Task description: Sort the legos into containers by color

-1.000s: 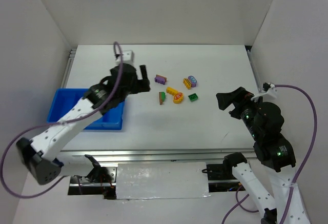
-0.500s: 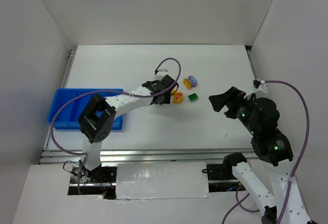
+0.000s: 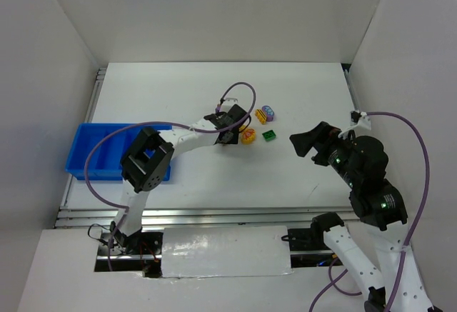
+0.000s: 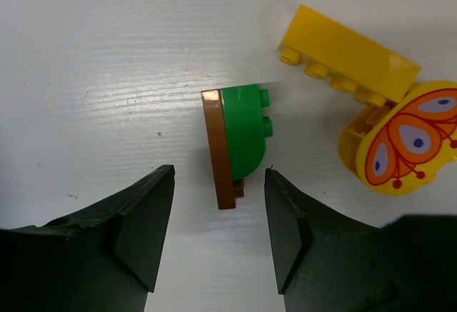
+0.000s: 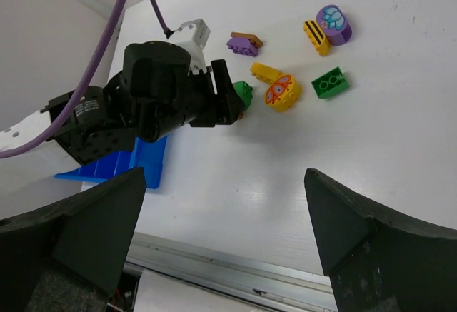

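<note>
Low in the frame, the left gripper (image 4: 218, 183) has its fingers half open on both sides of the green-and-brown brick (image 4: 239, 141), not touching, ready to pinch it; the right gripper (image 5: 225, 183) is wide open and empty

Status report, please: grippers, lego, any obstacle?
Left gripper open, straddling green-brown lego. Right gripper open, empty. Yellow brick and butterfly piece close beside.

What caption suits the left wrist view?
Left gripper, open, flanks a green-and-brown brick; a yellow brick and butterfly piece lie beside it.
</note>
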`<control>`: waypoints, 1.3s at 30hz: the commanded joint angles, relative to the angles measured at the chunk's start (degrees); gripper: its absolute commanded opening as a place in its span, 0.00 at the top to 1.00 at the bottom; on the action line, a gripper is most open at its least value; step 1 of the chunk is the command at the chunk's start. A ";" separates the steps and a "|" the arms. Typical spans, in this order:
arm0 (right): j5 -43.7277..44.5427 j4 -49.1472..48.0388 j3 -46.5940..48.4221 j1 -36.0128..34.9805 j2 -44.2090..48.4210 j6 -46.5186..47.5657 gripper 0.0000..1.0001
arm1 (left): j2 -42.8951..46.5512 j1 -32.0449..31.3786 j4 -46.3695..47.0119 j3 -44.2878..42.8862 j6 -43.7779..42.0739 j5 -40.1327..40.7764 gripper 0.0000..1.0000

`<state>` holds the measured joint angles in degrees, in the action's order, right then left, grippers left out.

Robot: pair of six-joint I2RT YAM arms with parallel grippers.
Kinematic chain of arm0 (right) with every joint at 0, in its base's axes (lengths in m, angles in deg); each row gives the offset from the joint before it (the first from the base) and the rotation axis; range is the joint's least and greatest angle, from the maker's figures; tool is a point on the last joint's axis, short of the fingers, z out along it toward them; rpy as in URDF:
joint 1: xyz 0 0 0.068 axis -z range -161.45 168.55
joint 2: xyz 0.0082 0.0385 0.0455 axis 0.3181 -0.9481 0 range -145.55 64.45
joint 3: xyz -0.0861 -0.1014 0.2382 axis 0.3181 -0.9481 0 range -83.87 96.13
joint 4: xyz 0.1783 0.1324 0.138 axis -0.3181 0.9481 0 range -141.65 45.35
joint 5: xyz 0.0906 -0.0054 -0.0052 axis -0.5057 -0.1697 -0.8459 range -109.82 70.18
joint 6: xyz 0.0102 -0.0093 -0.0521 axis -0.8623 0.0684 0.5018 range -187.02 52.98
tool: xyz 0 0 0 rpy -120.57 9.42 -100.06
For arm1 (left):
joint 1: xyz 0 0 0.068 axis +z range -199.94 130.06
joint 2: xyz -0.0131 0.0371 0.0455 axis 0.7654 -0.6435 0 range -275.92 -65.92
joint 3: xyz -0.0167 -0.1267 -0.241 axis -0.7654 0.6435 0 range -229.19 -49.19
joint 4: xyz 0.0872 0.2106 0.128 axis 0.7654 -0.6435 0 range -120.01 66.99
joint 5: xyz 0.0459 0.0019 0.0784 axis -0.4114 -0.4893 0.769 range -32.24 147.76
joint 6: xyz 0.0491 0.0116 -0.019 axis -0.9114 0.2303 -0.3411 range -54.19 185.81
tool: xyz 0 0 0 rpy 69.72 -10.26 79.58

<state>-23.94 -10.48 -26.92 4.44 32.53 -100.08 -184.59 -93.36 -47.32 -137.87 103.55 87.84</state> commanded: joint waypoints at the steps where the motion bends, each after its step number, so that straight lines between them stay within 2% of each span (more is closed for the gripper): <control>1: -1.15 -2.32 -0.08 -0.22 -0.77 0.98 0.00 | -0.68 0.88 2.17 0.79 -0.03 -1.17 0.35; 4: -1.33 -2.49 -0.17 -0.30 -1.04 0.89 0.00 | -1.21 0.88 2.60 1.67 0.41 -1.70 0.35; 9: -2.29 -2.93 -0.61 -0.31 -1.04 0.71 0.00 | -2.61 0.88 3.92 2.64 -0.12 -2.14 0.52; 12: -3.78 -2.93 -0.35 -0.39 -1.47 1.07 0.00 | -3.23 0.97 5.33 2.90 -0.65 -2.84 0.47; 16: -3.97 -2.67 -0.17 -0.39 -2.00 1.15 0.00 | -3.14 0.97 6.47 3.25 -1.26 -3.54 0.49; 17: -4.05 -2.67 -0.17 -0.39 -2.00 1.24 0.01 | -3.06 0.97 6.47 3.25 -1.35 -3.54 0.54; 18: -4.05 -2.76 -0.26 -0.39 -2.00 1.24 0.00 | -2.97 0.97 6.47 3.34 -1.35 -3.37 0.65; 20: -3.97 -2.85 -0.35 -0.31 -1.83 1.07 0.00 | -2.80 0.97 6.47 3.60 -1.35 -3.28 0.71; 23: -4.14 -3.11 -0.61 -0.39 -2.00 0.98 0.00 | -2.44 0.97 6.91 4.13 -1.44 -3.54 0.88; 24: -4.23 -3.20 -0.70 -0.31 -2.00 0.89 0.01 | -2.44 0.97 6.65 4.13 -1.26 -3.54 0.99; 31: -5.02 -4.42 -1.84 -0.22 -2.18 0.28 0.00 | 2.56 0.88 6.56 7.02 -0.91 -5.73 1.00; 34: -7.56 -6.80 -3.24 -0.22 -2.09 -1.13 0.00 | 9.67 0.79 9.79 10.54 -1.43 -9.76 1.00; 39: -8.71 -13.55 -6.67 -0.22 -1.04 -4.99 0.00 | 25.57 -0.08 17.54 21.26 -5.47 -17.33 1.00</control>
<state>-30.74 -16.49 -32.08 4.44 30.82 -102.37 -168.09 -92.58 -37.03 -118.81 101.32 76.26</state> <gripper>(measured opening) 0.994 0.288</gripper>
